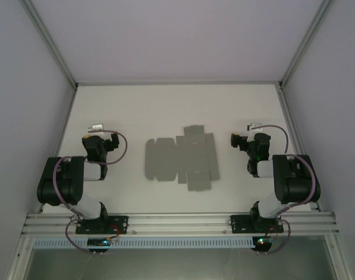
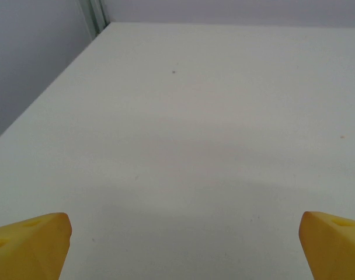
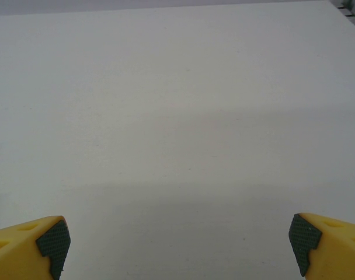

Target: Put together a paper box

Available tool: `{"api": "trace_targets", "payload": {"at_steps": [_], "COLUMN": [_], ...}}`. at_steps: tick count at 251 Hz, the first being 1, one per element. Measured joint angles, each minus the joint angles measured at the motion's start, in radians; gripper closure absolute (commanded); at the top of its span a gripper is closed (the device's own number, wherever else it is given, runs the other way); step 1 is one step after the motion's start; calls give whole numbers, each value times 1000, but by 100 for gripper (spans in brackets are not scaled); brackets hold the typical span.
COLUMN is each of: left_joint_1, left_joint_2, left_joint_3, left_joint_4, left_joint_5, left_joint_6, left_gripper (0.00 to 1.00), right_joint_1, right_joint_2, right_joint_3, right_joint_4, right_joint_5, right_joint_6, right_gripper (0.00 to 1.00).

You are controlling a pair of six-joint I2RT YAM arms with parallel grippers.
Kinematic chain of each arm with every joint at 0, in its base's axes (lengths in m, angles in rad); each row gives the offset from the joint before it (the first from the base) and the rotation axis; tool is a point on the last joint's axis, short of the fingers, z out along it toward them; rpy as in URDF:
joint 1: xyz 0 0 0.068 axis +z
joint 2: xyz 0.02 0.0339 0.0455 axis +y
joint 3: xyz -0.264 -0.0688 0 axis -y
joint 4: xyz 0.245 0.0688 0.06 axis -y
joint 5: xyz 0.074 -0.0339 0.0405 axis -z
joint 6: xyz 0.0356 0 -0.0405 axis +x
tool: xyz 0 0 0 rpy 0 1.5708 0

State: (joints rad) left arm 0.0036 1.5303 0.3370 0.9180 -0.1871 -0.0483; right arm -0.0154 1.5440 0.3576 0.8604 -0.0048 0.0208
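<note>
The paper box (image 1: 181,159) is a flat grey die-cut sheet with flaps and rounded tabs, lying in the middle of the white table (image 1: 166,105). My left gripper (image 1: 96,126) rests to its left, apart from it, and my right gripper (image 1: 254,125) to its right, also apart. In the left wrist view the left gripper (image 2: 183,245) stands open, its yellow fingertips (image 2: 31,242) wide apart over bare table. In the right wrist view the right gripper (image 3: 180,242) is open too, with black-padded yellow fingertips (image 3: 49,242) at the frame's lower corners and nothing between them.
White walls enclose the table on the left (image 1: 25,87), the back (image 1: 177,35) and the right (image 1: 335,87). An aluminium rail (image 1: 177,223) carrying both arm bases runs along the near edge. The left wall's corner post (image 2: 94,14) shows in the left wrist view.
</note>
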Motion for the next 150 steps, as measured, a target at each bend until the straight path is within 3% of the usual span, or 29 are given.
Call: {"api": "trace_targets", "payload": {"at_steps": [22, 53, 93, 150], "left_joint_1": [-18, -44, -103, -195], "left_joint_2": [-54, -183, -295, -299], "left_joint_3": [42, 146, 238, 256], "left_joint_4": [-111, -311, -490, -715], "left_joint_5": [-13, -18, 5, 176], "left_joint_6": [7, -24, -113, -266], "left_gripper": [1, 0, 0, 1], "right_joint_1": [5, 30, 135, 283], "right_joint_2": [-42, -167, -298, -332], "right_joint_3": [13, 111, 249, 313], "right_joint_4": [-68, -294, -529, -787], "right_joint_5": [52, 129, 216, 171], "right_joint_6": [3, 23, 72, 187], "right_gripper": [1, 1, 1, 0]}}
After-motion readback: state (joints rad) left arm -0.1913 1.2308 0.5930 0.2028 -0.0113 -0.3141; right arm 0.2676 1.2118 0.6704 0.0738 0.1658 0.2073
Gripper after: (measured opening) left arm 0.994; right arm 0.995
